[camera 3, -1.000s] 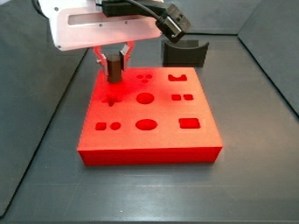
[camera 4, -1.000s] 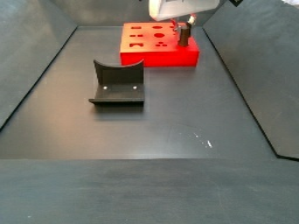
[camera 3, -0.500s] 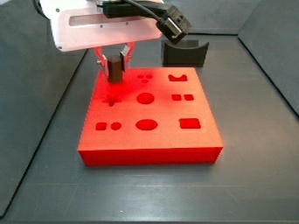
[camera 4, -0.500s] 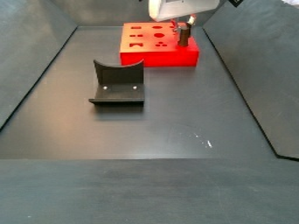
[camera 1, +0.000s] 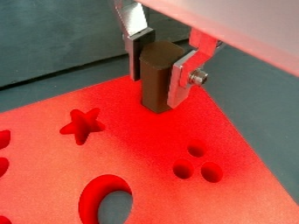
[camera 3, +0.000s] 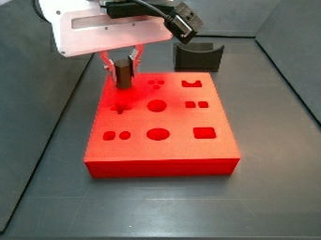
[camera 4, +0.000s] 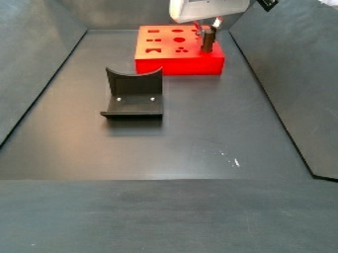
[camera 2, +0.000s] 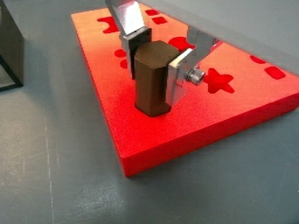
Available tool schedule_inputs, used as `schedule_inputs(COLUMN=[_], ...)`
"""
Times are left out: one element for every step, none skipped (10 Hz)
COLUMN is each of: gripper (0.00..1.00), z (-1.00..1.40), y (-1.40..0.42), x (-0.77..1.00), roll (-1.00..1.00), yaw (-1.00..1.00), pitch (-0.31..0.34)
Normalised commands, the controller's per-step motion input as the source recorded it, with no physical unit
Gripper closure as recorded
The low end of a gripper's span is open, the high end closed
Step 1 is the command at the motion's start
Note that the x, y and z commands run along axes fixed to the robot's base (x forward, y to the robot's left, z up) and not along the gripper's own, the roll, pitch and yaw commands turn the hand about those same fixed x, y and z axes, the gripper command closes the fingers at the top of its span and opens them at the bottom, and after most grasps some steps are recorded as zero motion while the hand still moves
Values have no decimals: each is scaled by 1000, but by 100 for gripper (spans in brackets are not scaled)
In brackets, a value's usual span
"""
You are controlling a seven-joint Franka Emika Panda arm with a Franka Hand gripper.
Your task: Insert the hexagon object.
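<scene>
The hexagon object (camera 1: 155, 80) is a brown upright peg. It stands with its lower end on or in the top of the red block (camera 1: 176, 201) near a corner, also seen in a wrist view (camera 2: 149, 79). My gripper (camera 1: 162, 63) is shut on the peg; its silver fingers clamp both sides. In a side view the gripper (camera 3: 123, 67) is over the block's far left part (camera 3: 157, 141). In a side view the gripper (camera 4: 207, 38) is over the block's right edge (camera 4: 165, 61).
The red block has star (camera 1: 82, 125), round and square cut-outs. A dark grey curved holder (camera 4: 132, 95) stands on the floor mid-table; it also shows behind the block (camera 3: 197, 56). Dark walls (camera 3: 295, 84) enclose the floor.
</scene>
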Motion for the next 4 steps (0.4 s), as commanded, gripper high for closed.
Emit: schedule_inputs(gripper=[100,100,100,100], z=[-617,-663,-594,0], y=[-34,-34,-31,0], x=[40,100,0,0], roll=[371,354,353,0], yaw=[0,0,0,0], pitch=[0,0,39,0])
